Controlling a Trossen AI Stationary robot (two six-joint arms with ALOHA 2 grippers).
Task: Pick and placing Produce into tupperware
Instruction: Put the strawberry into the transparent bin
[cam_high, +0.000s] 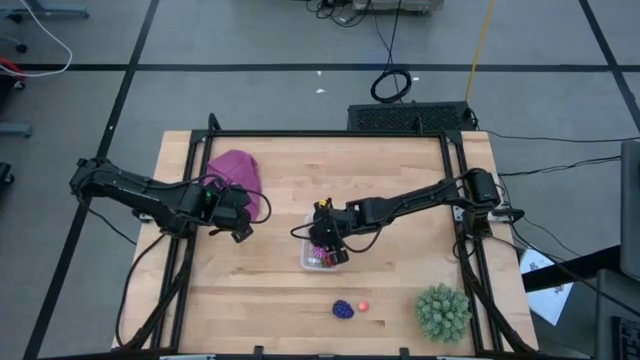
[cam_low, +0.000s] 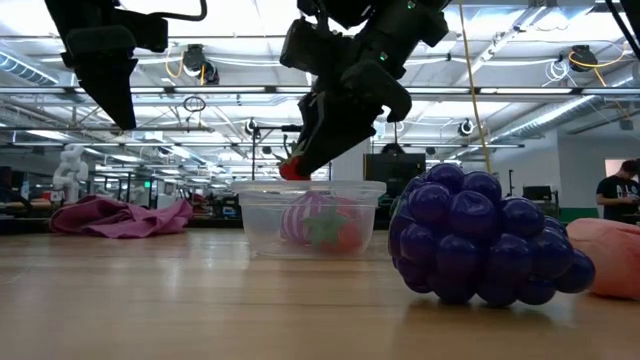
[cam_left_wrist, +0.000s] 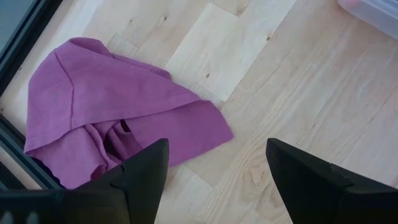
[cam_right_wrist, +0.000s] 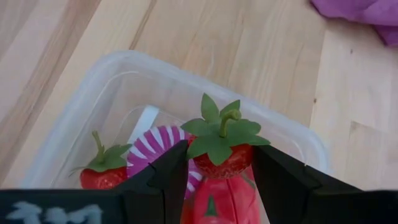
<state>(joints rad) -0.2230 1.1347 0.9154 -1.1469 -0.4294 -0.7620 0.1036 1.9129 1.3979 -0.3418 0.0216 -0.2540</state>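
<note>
A dark purple berry (cam_low: 487, 236), lying nearest on the table, is judged light, knobbly and best pinched across its middle, while the right gripper (cam_right_wrist: 219, 163) is clamped on a strawberry (cam_right_wrist: 220, 144) (small, probably light) over the tupperware (cam_right_wrist: 74, 121); the left gripper (cam_left_wrist: 214, 171) waits released near the cloth (cam_left_wrist: 102, 112).

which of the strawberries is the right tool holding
The one with the curled green stem, pinched in the right tool above the tupperware: the held strawberry. The other strawberry lies loose inside.
</note>
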